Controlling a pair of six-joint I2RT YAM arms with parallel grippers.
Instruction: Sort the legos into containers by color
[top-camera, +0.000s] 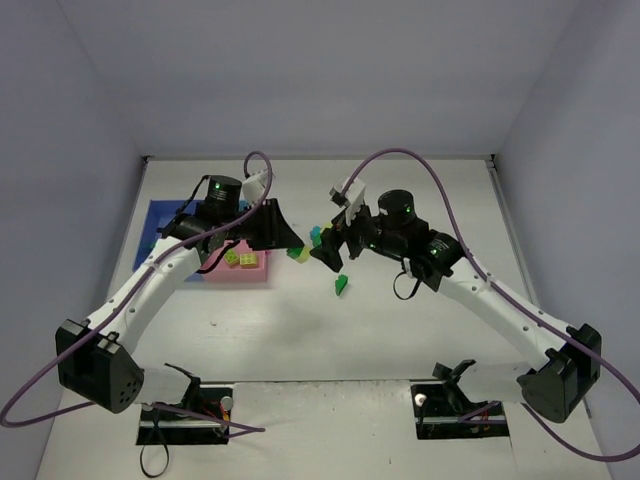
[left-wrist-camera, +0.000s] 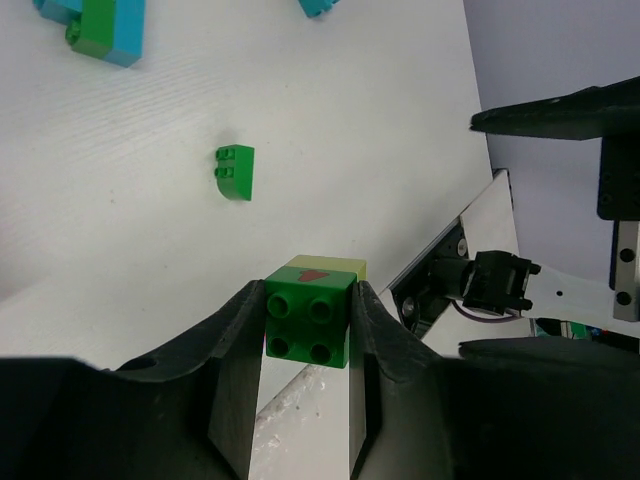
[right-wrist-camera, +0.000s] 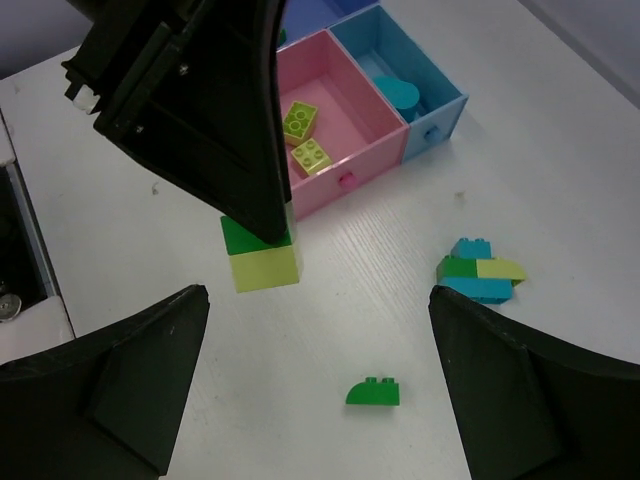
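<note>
Light is bright & even, coming from above. The table (top-camera: 300, 340) looks white w/ a faint purple tint, walls too. In the top pic soft grey shadows lie under both arms, none very dark. That pic is a bit grainy & the bricks look tiny. Left wrist pic: the green brick (left-wrist-camera: 310, 322) is sharp, but the left fingers (left-wrist-camera: 235, 390) are nearly all black, w/ little detail. Right wrist pic: the right fingers (right-wrist-camera: 110, 390) are soft, fuzzy dark shapes at the bottom corners. The pink tray (right-wrist-camera: 345, 120) is clear, colors strong.
</note>
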